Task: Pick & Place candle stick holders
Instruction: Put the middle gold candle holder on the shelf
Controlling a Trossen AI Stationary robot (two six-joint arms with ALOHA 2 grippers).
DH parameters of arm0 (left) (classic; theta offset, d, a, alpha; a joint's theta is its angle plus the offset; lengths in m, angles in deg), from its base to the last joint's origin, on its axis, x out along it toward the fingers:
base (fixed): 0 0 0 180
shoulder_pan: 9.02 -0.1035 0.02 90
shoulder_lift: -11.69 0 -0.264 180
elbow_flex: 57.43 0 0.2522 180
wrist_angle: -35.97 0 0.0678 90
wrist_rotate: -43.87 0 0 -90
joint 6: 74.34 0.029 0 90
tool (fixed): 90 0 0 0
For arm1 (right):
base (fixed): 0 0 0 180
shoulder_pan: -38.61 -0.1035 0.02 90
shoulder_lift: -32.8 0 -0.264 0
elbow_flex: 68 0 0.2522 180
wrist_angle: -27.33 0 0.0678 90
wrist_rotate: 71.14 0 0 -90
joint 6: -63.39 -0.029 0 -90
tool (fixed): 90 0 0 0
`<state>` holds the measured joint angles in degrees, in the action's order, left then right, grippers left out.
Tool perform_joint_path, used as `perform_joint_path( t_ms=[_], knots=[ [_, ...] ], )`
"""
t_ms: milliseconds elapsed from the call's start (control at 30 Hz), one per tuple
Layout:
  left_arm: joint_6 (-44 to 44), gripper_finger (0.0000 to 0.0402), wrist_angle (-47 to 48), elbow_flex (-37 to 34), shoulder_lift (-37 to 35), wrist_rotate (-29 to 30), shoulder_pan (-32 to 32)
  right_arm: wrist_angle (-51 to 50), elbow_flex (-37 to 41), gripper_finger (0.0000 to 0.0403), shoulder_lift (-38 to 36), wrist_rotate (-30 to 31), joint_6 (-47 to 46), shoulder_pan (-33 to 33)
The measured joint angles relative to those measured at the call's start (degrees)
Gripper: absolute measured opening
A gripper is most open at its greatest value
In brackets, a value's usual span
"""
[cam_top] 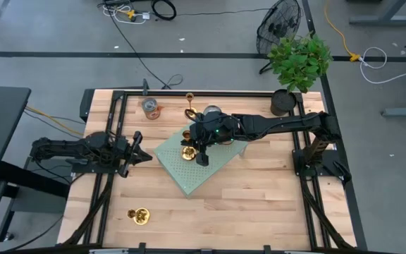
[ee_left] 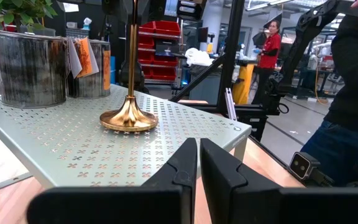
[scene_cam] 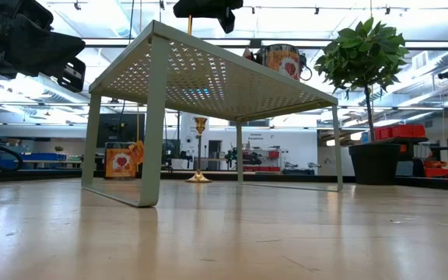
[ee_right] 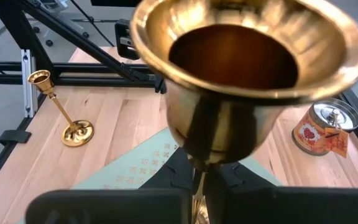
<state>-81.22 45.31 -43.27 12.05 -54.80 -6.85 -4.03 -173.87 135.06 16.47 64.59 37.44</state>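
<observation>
A gold candle stick holder [ee_left: 129,93] stands by its round base on a pale green perforated shelf [cam_top: 210,173] in the middle of the table. My right gripper [ee_right: 199,193] is above the shelf, shut on that holder's stem just under the cup [ee_right: 229,74]. A second holder [cam_top: 189,106] stands on the wood behind the shelf. A third holder [cam_top: 139,215] is near the front left, and I cannot tell whether it stands or lies. My left gripper [ee_left: 199,165] is shut on nothing, drawn back at the table's left and pointing level at the shelf. My right gripper pinches the thin stem [ee_right: 199,177] between its two fingers, right below the cup. The fingers reach in from the table's right, slanting down and lying across the stem. The holder stays upright, with its flared base [ee_left: 128,119] resting on the shelf top.
Tin cans [ee_left: 30,68] stand on the shelf's far corner. Another can with a red label [cam_top: 151,108] is on the wood at the far left. A potted plant [cam_top: 298,63] stands at the far right corner. A person [ee_left: 353,93] stands beyond the table. Bare wood lies along the front.
</observation>
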Motion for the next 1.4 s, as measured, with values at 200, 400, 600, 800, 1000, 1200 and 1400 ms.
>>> perform_joint_path(
  t_ms=[200, 400, 600, 800, 1000, 1200, 1400],
  knots=[
    [0.00, 0.0025, 0.00, 0.00, -0.01, 0.00, -0.01, -0.02, 0.00, 0.0019, 0.00, 0.00, 0.00, 0.00],
    [0.00, 0.0025, -0.01, 0.00, -0.02, 0.00, 0.00, -0.02, -0.01, 0.0019, 0.00, 0.00, 0.00, 0.00],
    [-0.01, 0.0025, -0.01, 0.01, 0.00, 0.00, 0.01, -0.02, 0.00, 0.0020, 0.00, -2.46, 0.00, -0.04],
    [0.01, 0.0025, -0.01, -0.01, -0.01, 0.00, 0.01, -0.02, 0.00, 0.0020, 0.00, -2.60, 0.00, -0.07],
    [0.01, 0.0025, 0.01, 0.01, -0.02, -0.02, 0.01, -0.64, 0.00, 0.0019, 0.00, -2.60, 0.03, -0.04],
    [0.01, 0.0026, -0.01, 0.01, -0.02, 0.00, 0.01, -0.72, 0.00, 0.0018, 0.02, -2.60, 0.99, -0.07],
    [0.01, 0.0025, -0.01, 0.01, 0.00, 0.00, -0.01, -1.01, 0.00, 0.0018, 0.02, -2.60, 1.01, -0.06]
  ],
)
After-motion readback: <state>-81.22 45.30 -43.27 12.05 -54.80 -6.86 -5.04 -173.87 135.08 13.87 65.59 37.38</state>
